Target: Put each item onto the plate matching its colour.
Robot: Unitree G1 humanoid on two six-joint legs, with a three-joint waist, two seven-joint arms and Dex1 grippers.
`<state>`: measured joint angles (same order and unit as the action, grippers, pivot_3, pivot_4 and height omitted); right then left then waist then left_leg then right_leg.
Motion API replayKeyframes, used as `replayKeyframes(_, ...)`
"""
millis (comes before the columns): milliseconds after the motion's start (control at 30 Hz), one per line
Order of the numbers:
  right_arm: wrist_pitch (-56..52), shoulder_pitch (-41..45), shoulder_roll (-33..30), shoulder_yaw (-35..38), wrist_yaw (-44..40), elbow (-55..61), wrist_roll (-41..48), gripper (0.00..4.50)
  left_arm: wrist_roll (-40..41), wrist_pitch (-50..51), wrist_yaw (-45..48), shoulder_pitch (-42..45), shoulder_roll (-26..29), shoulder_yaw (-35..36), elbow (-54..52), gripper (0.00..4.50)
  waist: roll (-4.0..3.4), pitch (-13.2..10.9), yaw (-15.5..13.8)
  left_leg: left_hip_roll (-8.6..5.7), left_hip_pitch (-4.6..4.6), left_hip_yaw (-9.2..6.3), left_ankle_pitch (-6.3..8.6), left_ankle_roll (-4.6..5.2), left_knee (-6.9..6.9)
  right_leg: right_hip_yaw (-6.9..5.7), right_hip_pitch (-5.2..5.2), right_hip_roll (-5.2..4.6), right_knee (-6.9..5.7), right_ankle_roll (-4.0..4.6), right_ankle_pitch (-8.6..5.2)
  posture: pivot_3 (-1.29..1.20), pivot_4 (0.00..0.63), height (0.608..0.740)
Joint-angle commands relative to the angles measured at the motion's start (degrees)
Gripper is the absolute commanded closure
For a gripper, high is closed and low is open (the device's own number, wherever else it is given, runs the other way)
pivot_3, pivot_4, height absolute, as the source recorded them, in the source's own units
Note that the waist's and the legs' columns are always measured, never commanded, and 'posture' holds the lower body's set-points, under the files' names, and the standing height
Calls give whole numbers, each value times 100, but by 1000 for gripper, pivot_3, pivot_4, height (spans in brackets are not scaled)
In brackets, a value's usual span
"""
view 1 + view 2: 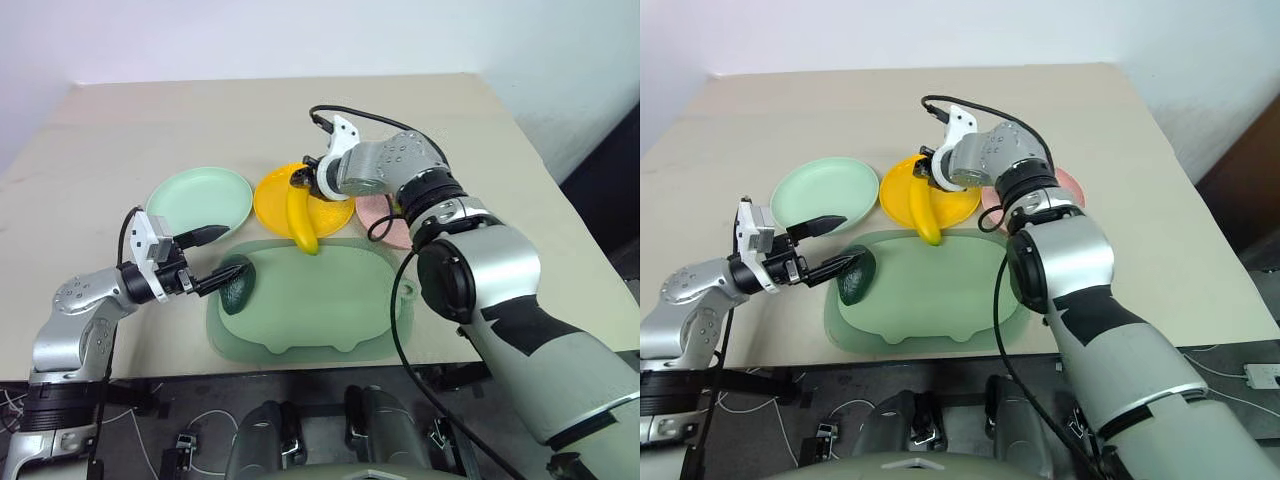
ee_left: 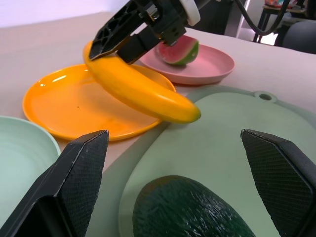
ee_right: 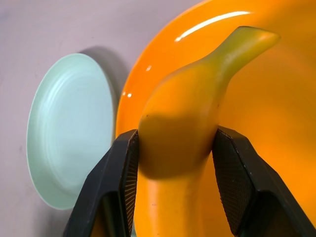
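The long yellow toy banana (image 1: 302, 222) hangs pinched near its stem end in the right gripper (image 1: 312, 181), held above the bright yellow round plastic plate (image 1: 275, 200), probably for setting down there. Its long axis runs from the plate out over the pale green tray's (image 1: 330, 310) rim, its tip pointing toward the robot. The left gripper (image 1: 210, 262) stands wide open, close to the dark green toy avocado (image 1: 238, 284) on the tray.

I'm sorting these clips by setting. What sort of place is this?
Probably a robot test room, not a home: a plain beige table against bare white walls, loose cables on the floor, toy fruit set out on coloured plastic plates.
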<state>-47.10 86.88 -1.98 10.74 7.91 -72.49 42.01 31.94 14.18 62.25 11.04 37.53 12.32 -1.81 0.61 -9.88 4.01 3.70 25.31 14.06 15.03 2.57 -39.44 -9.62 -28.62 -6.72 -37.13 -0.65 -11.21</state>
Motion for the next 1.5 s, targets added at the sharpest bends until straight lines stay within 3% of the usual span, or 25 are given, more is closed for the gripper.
replayKeyframes(33, 138, 206, 70, 199, -195, -31, -366, 2237, 104, -52, -47, -95, 38, 164, -342, 0, 0, 0, -1, 0, 0, 0, 0, 0, 0, 0, 0, -1, 0, 0, 0, 0, 150, 696)
replayKeyframes(267, 296, 335, -3, 520, -396, -12, -829, 19, 183, 169, -244, -201, 69, 166, -688, 0, 0, 0, 4, 0, 1, -1, 0, -1, 0, 0, -1, -3, -1, 1, 0, 0, 150, 696)
replayKeyframes(500, 64, 564, -160, 457, -1172, 252, -1277, 19, 231, 429, -383, 90, 104, 96, -727, 0, 0, 0, 2, 0, 1, -1, 0, -1, 0, 0, -2, -2, -1, 1, 0, 0, 150, 696)
replayKeyframes(667, -499, 212, -382, -70, -2156, 1386, -1599, 19, 213, 544, -441, 234, 82, 58, -768, 0, 0, 0, 6, 0, 1, -1, 0, -1, 0, 1, -2, -4, -1, 1, 0, 0, 150, 696)
replayKeyframes(867, -1656, -1606, -769, -610, -2889, 5090, -1148, 19, 273, 673, -512, 274, 89, 64, -914, 0, 7, 4, -19, 0, 1, -15, 1, -1, -3, -2, 4, -12, 4, 0, -1, 0, 150, 696)
replayKeyframes(1033, -1662, -3460, -1532, -833, -3491, 7826, -841, 19, 371, 835, -557, 198, 191, 223, -1043, 0, 6, 3, -25, 0, 3, -12, 0, -3, -2, -2, -3, -10, -1, 1, -1, 0, 150, 696)
replayKeyframes(1167, -1524, -4300, -1983, -740, -3826, 8821, -589, 19, 407, 856, -535, 102, 262, 306, -1042, 0, 5, 3, -19, 0, 0, -15, 1, -4, 0, -3, 1, -10, 4, -1, -3, 0, 150, 696)
replayKeyframes(1400, 276, -6142, -2778, -1274, -4731, 10144, -1186, 19, 463, 857, -565, -172, 266, 451, -1156, 0, 6, 3, -72, 0, -1, -14, 0, -7, 7, -3, 2, -10, 18, -2, -7, 0, 150, 696)
replayKeyframes(1500, 467, -6691, -2745, -1142, -4972, 10430, -775, 19, 480, 812, -561, -288, 261, 521, -1167, 0, 9, 2, -128, -1, -1, -13, 0, -8, 7, -2, 1, -12, 21, 5, -16, 0, 150, 696)
